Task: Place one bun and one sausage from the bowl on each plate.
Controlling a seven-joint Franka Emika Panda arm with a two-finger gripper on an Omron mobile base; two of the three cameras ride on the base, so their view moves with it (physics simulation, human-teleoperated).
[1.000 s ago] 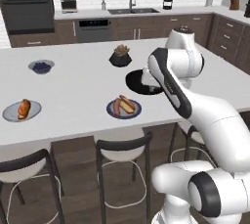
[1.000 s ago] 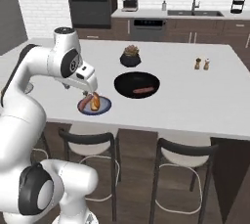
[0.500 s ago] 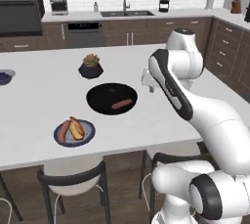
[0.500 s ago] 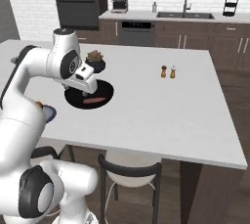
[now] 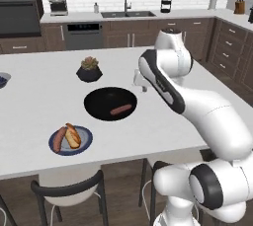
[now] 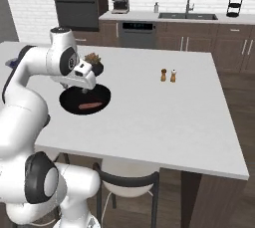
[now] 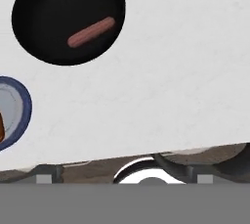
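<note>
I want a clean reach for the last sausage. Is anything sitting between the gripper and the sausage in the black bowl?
Nothing visible does. The sausage lies alone in the black bowl, with bare counter between it and the gripper, whose jaws stand open. The potted succulent sits behind the bowl, off that path.

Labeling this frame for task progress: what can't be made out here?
- Blue-rimmed plate: hand view's left edge cuts it; contents mostly hidden.
- Blue-rimmed plate, right base view: behind the arm.
- Bowl, right base view: the hand covers its far rim.
- Small bowl, left base view: edge cuts it, contents unreadable.
</note>
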